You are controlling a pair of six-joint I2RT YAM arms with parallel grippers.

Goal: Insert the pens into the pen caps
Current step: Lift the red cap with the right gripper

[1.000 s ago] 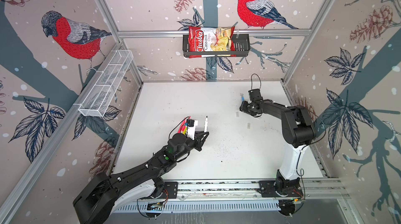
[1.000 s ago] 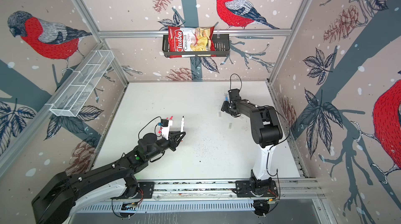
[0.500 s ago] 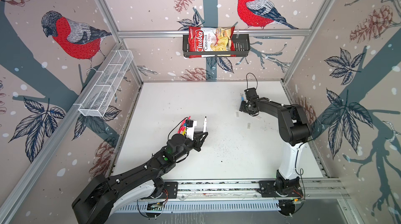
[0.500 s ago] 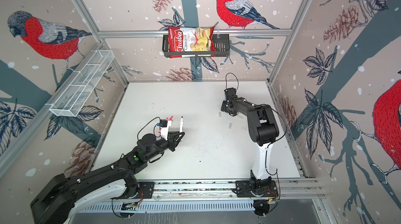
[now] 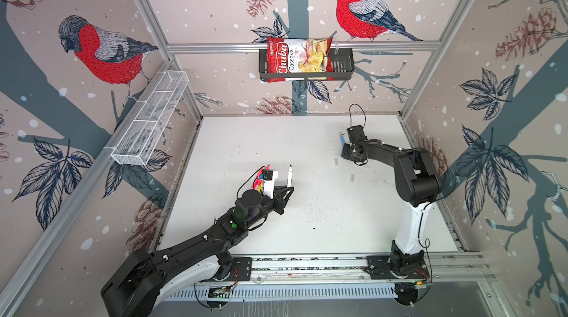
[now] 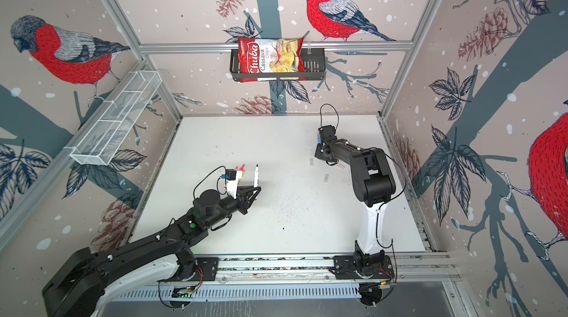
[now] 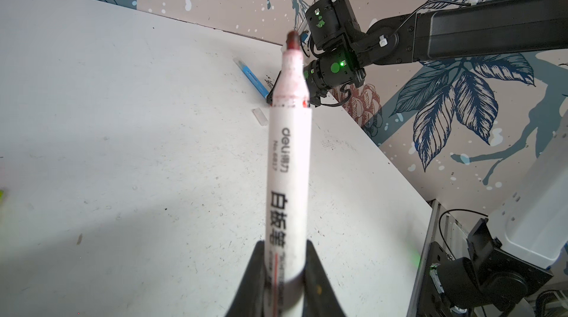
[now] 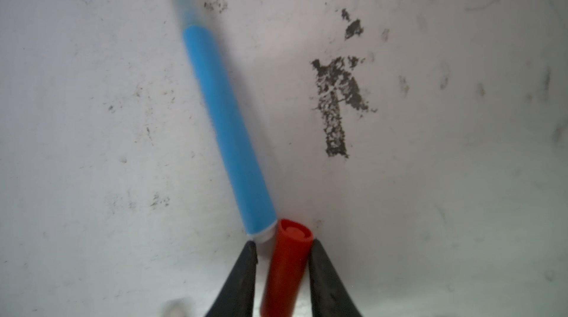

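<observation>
Across the table [image 5: 276,134], the right arm [image 5: 399,158] has swung its wrist slightly toward the upper left of both top views over the last second. The right gripper [image 8: 283,243] has meanwhile drawn its jaws in from wide to narrow. The left gripper [image 7: 285,243] has not changed: it stays clamped on the white pen [image 5: 289,175], which stands upright left of centre. I read this as the pick of that pen's cap being under way, with the mating yet to come. In the right wrist view the red cap [image 8: 285,269] lies between the jaws at bottom centre, its closed end poking just past the tips. The jaw on the picture's right touches it and the other seems a sliver off, so I cannot tell whether the grip is made. The blue pen [image 8: 221,115] runs down from upper left, ending just beside the cap. Two clear caps [image 5: 336,162] lie loose near the gripper, right of centre.
</observation>
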